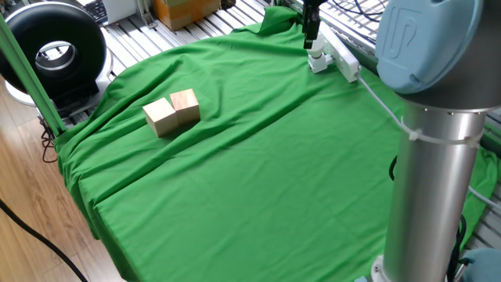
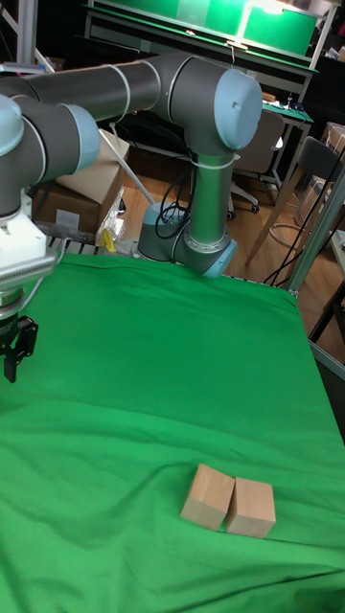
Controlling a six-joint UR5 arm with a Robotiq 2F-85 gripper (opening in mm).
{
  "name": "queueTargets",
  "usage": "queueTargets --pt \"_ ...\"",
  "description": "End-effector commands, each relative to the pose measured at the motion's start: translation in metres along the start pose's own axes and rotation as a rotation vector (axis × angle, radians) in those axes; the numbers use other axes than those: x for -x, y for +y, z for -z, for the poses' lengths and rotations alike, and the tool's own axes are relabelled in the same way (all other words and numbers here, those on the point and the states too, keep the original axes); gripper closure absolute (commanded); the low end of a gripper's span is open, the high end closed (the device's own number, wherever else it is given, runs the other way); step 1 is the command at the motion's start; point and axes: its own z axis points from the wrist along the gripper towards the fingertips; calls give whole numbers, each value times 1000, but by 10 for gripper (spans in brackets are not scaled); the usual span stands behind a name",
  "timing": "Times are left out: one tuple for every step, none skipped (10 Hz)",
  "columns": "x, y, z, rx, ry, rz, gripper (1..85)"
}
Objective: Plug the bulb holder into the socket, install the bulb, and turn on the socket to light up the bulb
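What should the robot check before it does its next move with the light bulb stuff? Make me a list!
1. Is the bulb holder at the socket? Ok: a small white piece sits at the strip's end.
2. Is it pushed all the way in? Cannot tell: too small and far away.
3. Is the hand lined up above the bulb holder? Ok: it hangs right over it in the fixed view.
4. Is the hand holding the bulb? Cannot tell: the fingers are dark and tiny, and no bulb clearly shows.
5. Are the wooden blocks out of the way? Ok: they lie together far from the socket.
6. Is the socket's switch on? Cannot tell: no switch or light shows.
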Motion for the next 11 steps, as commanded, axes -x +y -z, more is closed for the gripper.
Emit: queueTargets --pt "-6 -9 0 -22 27 161 247" --pt "-9 -12 1 -33 39 201 250" --pt "-9 -14 1 -42 40 229 253" --pt "-5 -12 1 -37 23 254 253" --pt "-7 -12 1 -40 29 272 253" --pt "-8 -12 2 -42 33 280 260" --pt "-7 -12 2 -46 31 281 277" --pt "-9 -12 3 -45 33 269 297" --pt "-9 -12 2 -44 33 252 373" --pt "-10 -11 2 -44 38 229 447" --pt "-11 -11 2 -50 43 197 513"
